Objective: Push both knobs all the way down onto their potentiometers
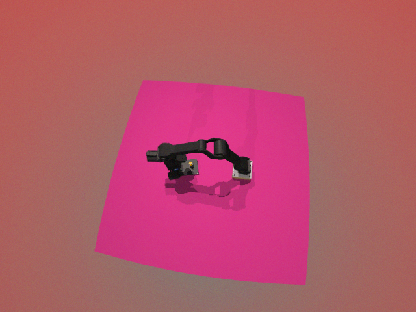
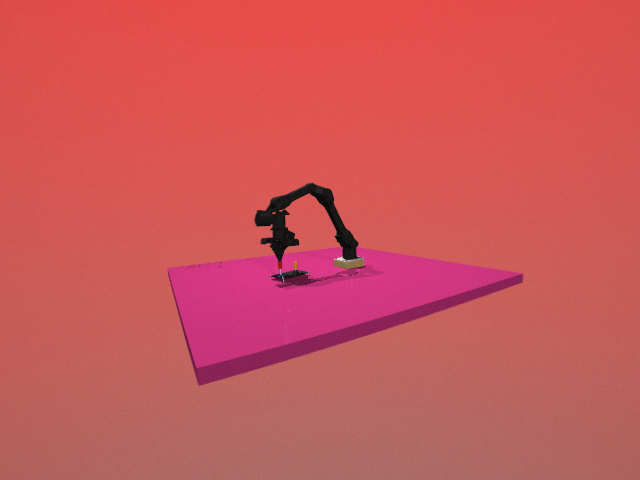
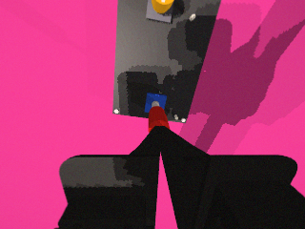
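A: Where from the end effector (image 3: 160, 143)?

B: Straight below: red knob (image 3: 157, 119) upright on the blue potentiometer (image 3: 155, 102), near edge of the circuit board (image 3: 143, 48) on the counter (image 1: 234, 234)

A: End effector?

B: Pressed together, pinching nothing, tips atop the knob. Orange knob (image 3: 162, 6) at the far end

The robot is a single matte black jointed arm (image 1: 188, 146) built of thick rounded links with bulging cylindrical joints (image 2: 326, 192). It rises from a pale grey-and-tan square base plate (image 2: 338, 262), near the middle of the worktop towards its right edge. A boxy black block (image 1: 153, 155) juts out at the wrist end. The black hand (image 3: 161, 145) carries two broad, flat-faced fingers that taper to a sharp wedge, their faces meeting along a thin seam. No cables, screws or markings can be made out.
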Motion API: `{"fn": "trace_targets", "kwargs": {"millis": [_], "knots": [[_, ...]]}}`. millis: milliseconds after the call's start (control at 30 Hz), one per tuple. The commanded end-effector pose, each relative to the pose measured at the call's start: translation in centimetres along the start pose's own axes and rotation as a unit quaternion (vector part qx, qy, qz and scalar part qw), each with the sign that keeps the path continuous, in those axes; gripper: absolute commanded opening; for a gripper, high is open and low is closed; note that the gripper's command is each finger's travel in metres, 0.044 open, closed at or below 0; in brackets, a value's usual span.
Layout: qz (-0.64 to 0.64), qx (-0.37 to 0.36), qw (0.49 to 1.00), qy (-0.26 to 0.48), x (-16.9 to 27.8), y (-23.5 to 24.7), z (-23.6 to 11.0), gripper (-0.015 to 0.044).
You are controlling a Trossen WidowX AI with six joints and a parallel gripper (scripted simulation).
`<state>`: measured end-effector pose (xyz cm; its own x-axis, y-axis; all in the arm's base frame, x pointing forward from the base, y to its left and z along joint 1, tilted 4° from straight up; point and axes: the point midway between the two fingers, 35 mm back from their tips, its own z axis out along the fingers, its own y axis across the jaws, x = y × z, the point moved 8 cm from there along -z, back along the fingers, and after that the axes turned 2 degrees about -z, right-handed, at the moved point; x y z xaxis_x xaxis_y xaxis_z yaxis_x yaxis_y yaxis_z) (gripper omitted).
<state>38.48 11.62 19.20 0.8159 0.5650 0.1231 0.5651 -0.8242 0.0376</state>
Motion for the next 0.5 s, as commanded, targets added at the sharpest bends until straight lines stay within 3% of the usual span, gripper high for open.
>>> {"fn": "trace_targets", "kwargs": {"millis": [0, 467], "knots": [[0.002, 0.002, 1.0, -0.01, 0.26, 0.11, 2.01, 0.0], [0.002, 0.002, 1.0, -0.01, 0.24, 0.1, 2.67, 0.0]]}}
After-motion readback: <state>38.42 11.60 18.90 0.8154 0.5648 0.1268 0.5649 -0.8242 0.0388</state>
